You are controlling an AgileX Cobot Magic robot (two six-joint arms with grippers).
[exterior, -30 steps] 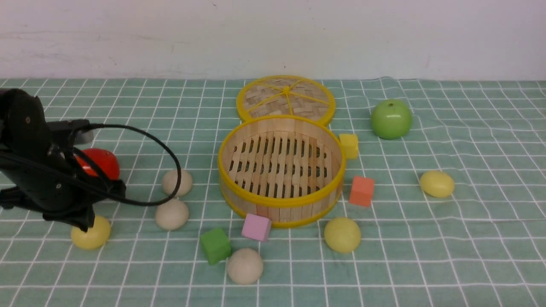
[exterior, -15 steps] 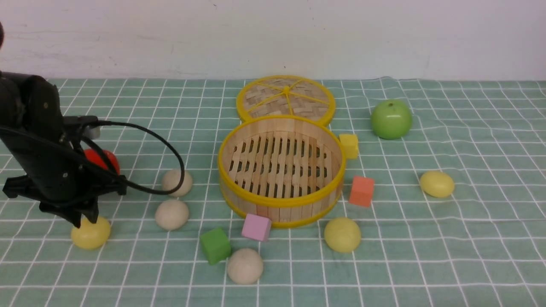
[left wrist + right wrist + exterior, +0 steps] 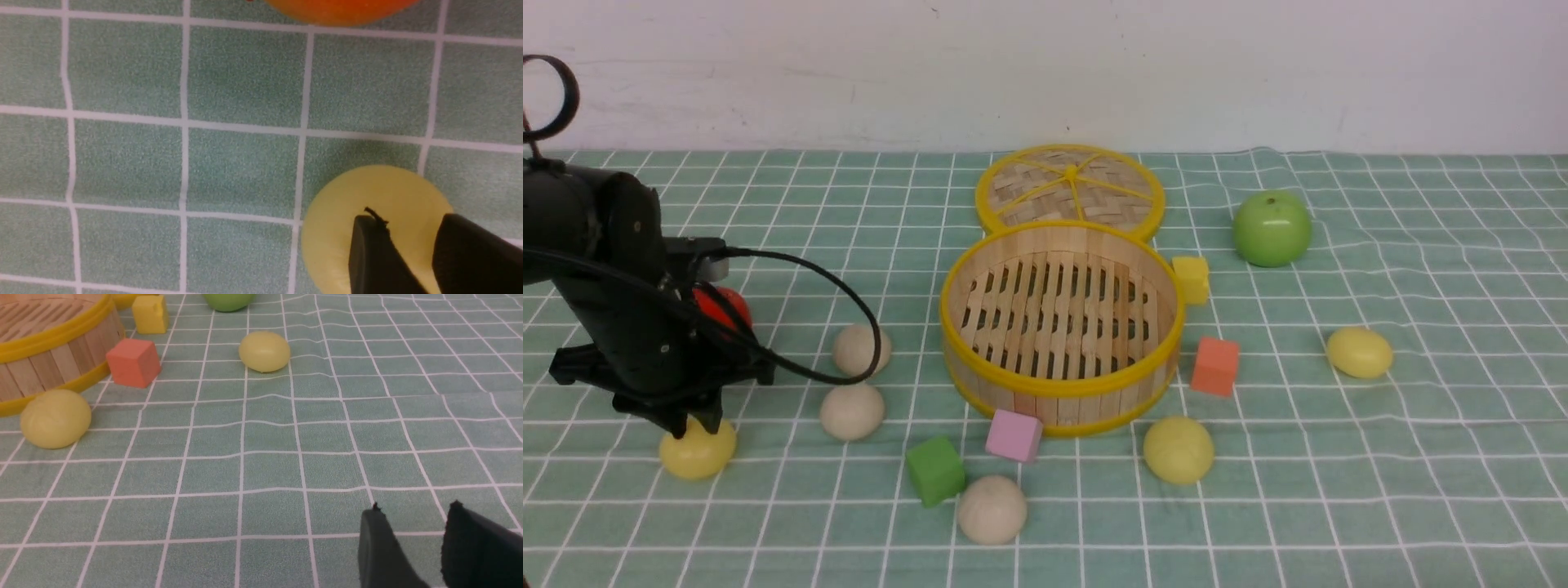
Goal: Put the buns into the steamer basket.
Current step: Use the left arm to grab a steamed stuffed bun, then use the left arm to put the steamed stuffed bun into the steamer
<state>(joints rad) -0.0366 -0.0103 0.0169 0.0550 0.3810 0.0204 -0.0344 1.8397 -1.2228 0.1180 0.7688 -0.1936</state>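
Six buns (image 3: 992, 510) around the central steamer basket (image 3: 1058, 390), left gripper (image 3: 692, 426) parted over lower-left yellow bun (image 3: 697, 456), right gripper (image 3: 413, 508) parted, empty.

Left of the steamer basket (image 3: 1058, 327), the left arm (image 3: 621, 327) covers most of a red thing (image 3: 725, 307); I can't tell what it is. The left gripper (image 3: 693, 425) hides the top of the yellow bun (image 3: 698, 456) there. The basket hides the lid's (image 3: 1070, 188) near edge.

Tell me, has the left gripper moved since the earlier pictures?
Yes. The left gripper has shifted slightly right, toward the steamer basket, and now stands upright over the yellow bun.
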